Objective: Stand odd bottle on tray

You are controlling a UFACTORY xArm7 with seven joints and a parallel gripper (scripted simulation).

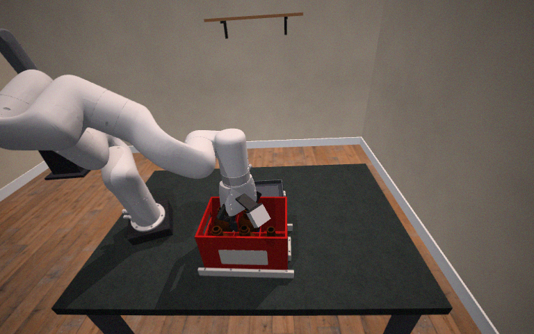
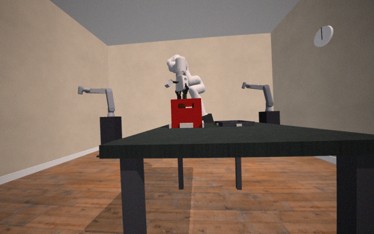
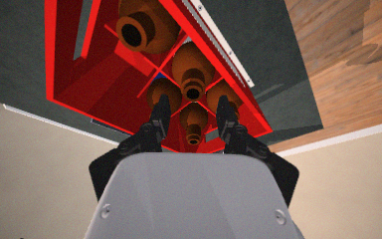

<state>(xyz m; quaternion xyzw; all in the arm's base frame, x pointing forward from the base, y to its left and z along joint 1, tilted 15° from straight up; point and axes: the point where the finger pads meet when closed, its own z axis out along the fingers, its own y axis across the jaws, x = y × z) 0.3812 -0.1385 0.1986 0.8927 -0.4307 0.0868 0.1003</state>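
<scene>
The red crate (image 1: 205, 252) (image 2: 186, 117) (image 3: 50, 55) stands level on the table. Five brown bottles stand in it; in the top view three mouths show along the front, and two bottles behind are partly hidden by the gripper. My gripper (image 1: 229, 225) (image 2: 181, 96) (image 3: 193, 104) points down, open, its fingertips reaching the crate's top. In the wrist view one bottle (image 3: 193, 119) lies in line with the gap between the fingers, and nothing is gripped. Others show at the upper left (image 3: 154, 27) and above the gap (image 3: 193, 65). The dark tray (image 1: 268, 181) (image 2: 216, 122) holds no visible bottle; the crate and arm partly hide it.
White stop rails (image 1: 245, 272) edge the crate at the table. The tray is behind the crate in the top view. A wrist camera housing (image 1: 258, 216) (image 2: 168, 84) sticks out from the gripper's side. Red dividers (image 3: 174, 52) separate the crate's compartments. The dark table (image 1: 338, 252) carries everything.
</scene>
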